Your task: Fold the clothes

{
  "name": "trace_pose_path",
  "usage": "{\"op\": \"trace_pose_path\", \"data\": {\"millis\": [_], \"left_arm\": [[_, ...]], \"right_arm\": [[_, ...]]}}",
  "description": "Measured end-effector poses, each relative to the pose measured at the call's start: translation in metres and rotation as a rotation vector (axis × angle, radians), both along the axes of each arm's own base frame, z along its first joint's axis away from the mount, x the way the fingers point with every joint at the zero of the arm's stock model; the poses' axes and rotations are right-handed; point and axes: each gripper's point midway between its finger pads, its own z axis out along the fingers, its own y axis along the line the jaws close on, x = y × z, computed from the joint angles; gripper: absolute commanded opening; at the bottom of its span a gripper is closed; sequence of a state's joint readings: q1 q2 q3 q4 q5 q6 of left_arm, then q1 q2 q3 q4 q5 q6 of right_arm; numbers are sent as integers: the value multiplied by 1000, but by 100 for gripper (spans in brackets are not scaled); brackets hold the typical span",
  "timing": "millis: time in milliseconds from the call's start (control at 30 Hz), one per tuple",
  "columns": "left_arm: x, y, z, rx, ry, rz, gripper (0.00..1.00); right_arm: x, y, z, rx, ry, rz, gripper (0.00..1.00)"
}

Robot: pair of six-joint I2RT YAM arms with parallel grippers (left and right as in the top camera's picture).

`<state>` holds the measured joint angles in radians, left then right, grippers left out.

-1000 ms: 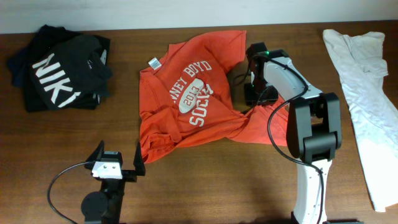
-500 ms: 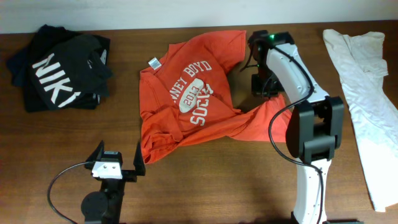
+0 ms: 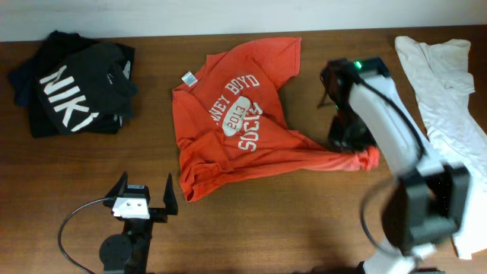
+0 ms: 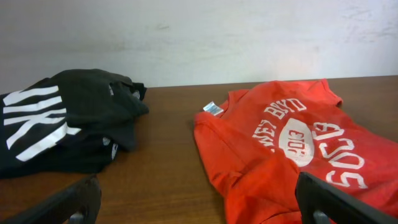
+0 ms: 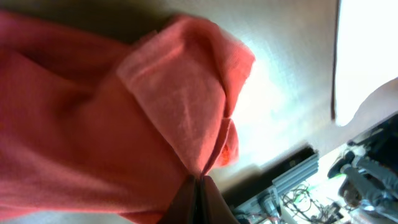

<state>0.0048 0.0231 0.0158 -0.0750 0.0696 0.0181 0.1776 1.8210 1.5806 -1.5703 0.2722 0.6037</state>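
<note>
Right end effector (image 3: 354,154) clamped on a bunched corner of the T-shirt (image 3: 236,125)
Shirt lies mid-surface (image 3: 266,228), pulled toward the right edge; left end effector (image 3: 144,194) near front edge, fingers spread

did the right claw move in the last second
Yes. The right claw, shut on the red-orange cotton T-shirt, moved right and down in the overhead view, closer to the plain white garment.

White letters on the red-orange T-shirt (image 3: 242,114) read "NEY BOYD", "2013", "SOCC" — edges hidden; the black shirt (image 3: 76,85) shows large "NIK".
</note>
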Motion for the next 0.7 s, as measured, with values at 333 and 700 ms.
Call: {"op": "trace_pose_path", "data": {"millis": [333, 700], "left_arm": [[0, 0, 0, 0, 0, 0, 99], [-2, -19, 9, -7, -36, -112, 99]], "right_arm": [[-83, -25, 2, 138, -265, -233, 99], [-56, -1, 1, 296, -351, -209, 99]]}}
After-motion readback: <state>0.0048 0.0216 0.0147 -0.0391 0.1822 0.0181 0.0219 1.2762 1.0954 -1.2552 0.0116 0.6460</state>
